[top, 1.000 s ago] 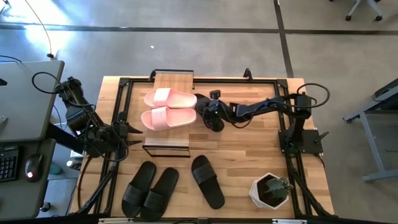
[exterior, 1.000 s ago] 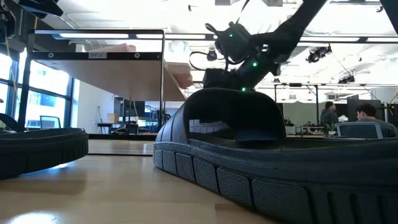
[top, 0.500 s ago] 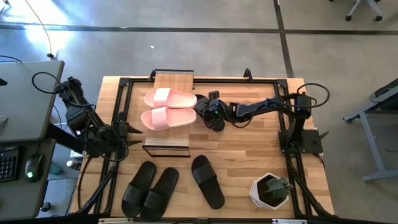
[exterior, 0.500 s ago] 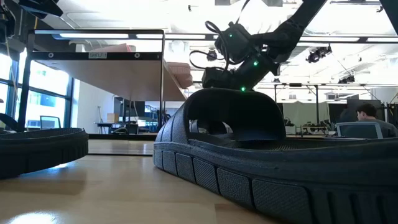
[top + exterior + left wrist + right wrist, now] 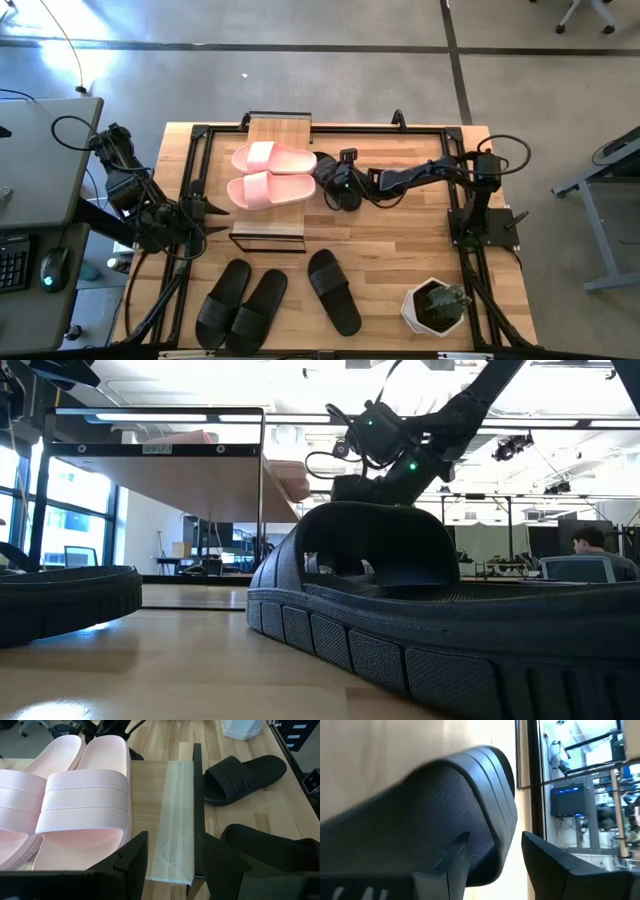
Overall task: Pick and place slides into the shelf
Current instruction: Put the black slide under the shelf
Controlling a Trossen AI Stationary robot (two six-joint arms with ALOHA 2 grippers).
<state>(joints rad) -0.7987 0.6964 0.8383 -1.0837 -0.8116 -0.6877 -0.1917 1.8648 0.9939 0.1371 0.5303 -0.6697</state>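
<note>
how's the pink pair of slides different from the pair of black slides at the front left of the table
The pale pink slide sandals lie on the small rack's light wooden plank top, crosswise, pressed side by side. The matte black slide sandals lie on the big tabletop below the rack, angled diagonally. Pink is shelved; black is not yet. Both are open-toe pairs with one wide strap.

We are in a robotics lab inside a big open-plan office or workshop hall. Our wooden bench [image 5: 400,235] stands on a bare grey concrete floor [image 5: 300,80] marked with dark lines, and a black frame [image 5: 195,150] runs along its edges. Off the bench's left edge we see a desk [image 5: 35,160] with a keyboard [image 5: 12,262] and mouse [image 5: 53,268]. Across the room, a person [image 5: 590,545] sits at monitors [image 5: 575,568] under ceiling strip lights [image 5: 560,425].
</note>
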